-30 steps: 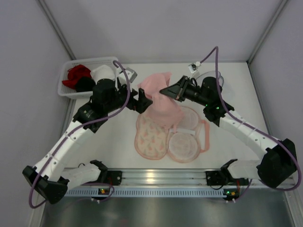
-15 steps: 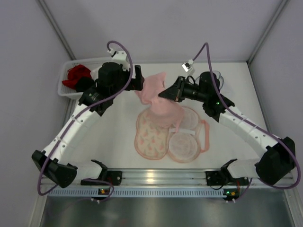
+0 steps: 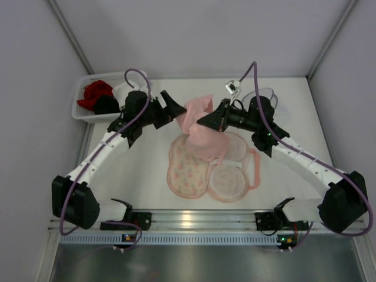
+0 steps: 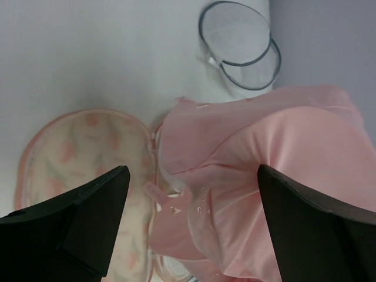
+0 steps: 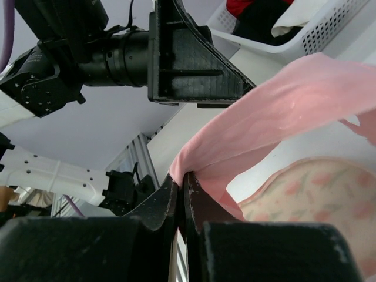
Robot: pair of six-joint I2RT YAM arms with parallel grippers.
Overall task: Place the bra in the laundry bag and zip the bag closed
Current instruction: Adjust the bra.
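— So, nearest us, what lies on the worktop (image 3: 141,176)?
— The bag (image 3: 187,171), unzipped and spread flat, floral half on the left, mesh halves on the right.
— And the bra (image 3: 202,138)?
— Just beyond, lifted up. The right fingers (image 3: 207,121) are pinched together on a fold of its upper edge, and its lower part drapes over the bag's far rim.
— And the left fingers (image 3: 174,111)?
— Spread wide, holding nothing, just left of the bra and pointing at it.
— Farther back?
— A basket (image 3: 79,113) at the far left holds garments (image 3: 97,97) in red, black and white. A round mesh pouch (image 3: 264,94) sits at the far right, partly hidden behind the right arm (image 3: 294,154).
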